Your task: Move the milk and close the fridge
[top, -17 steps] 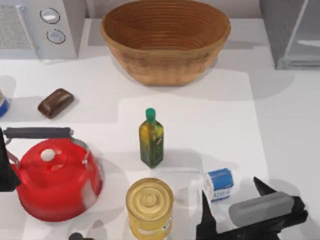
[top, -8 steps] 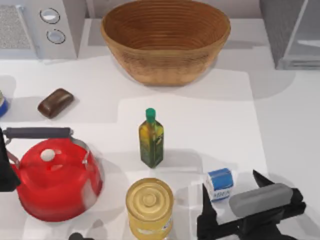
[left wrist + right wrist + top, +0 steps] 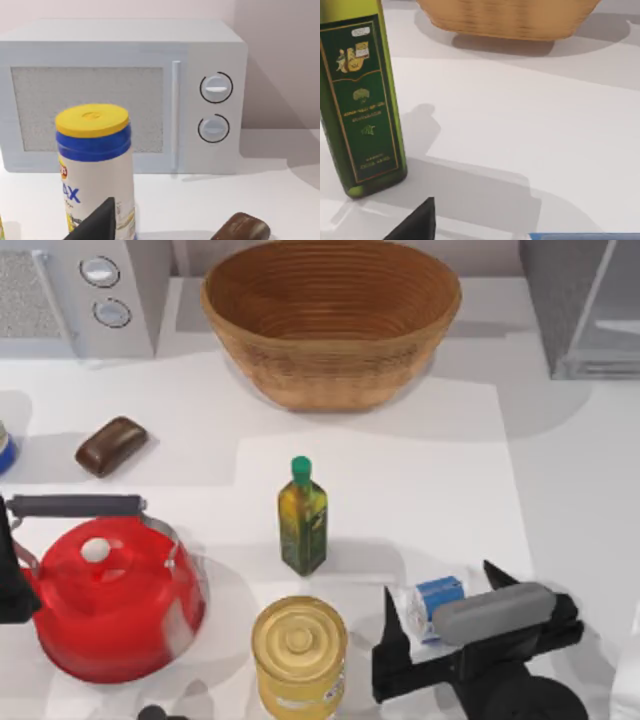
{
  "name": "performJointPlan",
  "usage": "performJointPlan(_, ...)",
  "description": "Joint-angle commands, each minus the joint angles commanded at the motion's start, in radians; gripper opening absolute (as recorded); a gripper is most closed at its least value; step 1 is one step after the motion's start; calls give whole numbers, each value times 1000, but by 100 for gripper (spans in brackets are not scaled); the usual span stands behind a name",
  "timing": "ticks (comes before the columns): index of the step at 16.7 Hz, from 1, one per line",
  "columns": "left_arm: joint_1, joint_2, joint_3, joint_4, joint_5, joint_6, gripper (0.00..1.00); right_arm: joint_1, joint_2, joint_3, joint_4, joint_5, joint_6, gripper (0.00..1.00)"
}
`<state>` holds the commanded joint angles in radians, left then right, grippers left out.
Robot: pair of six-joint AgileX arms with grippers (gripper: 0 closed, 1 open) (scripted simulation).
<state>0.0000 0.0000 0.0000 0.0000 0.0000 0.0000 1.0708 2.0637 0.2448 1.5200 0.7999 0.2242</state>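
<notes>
The milk (image 3: 428, 604), a small white carton with a blue top, stands near the table's front right, to the right of the yellow can. My right gripper (image 3: 445, 602) is open and straddles it, one dark finger (image 3: 391, 628) on the carton's left and the other behind its right side. The arm's grey body covers part of the carton. The right wrist view catches the blue top of the milk (image 3: 585, 236) at its edge and one finger (image 3: 417, 222). The fridge (image 3: 560, 300) stands at the back right with its pale door panel (image 3: 612, 310) swung open. My left arm (image 3: 10, 585) is parked at the left edge.
An olive oil bottle (image 3: 303, 522) stands mid-table and a yellow can (image 3: 299, 648) in front of it. A red kettle (image 3: 110, 595) is front left, a brown bar (image 3: 110, 445) behind it. A wicker basket (image 3: 330, 315) and a microwave (image 3: 80, 295) line the back. A chips tube (image 3: 95, 165) stands before the microwave.
My right gripper has slid left and a little toward the back, so its open fingers now bracket the milk and its body covers more of it. The left arm has not moved.
</notes>
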Motion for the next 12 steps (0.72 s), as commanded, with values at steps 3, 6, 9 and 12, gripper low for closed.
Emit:
performJointPlan(3,0,0,0,0,0,0,100,0,0,0,0,0,0,77)
performJointPlan(6,0,0,0,0,0,0,100,0,0,0,0,0,0,55)
performJointPlan(9,0,0,0,0,0,0,100,0,0,0,0,0,0,32)
performJointPlan(12,0,0,0,0,0,0,100,0,0,0,0,0,0,10)
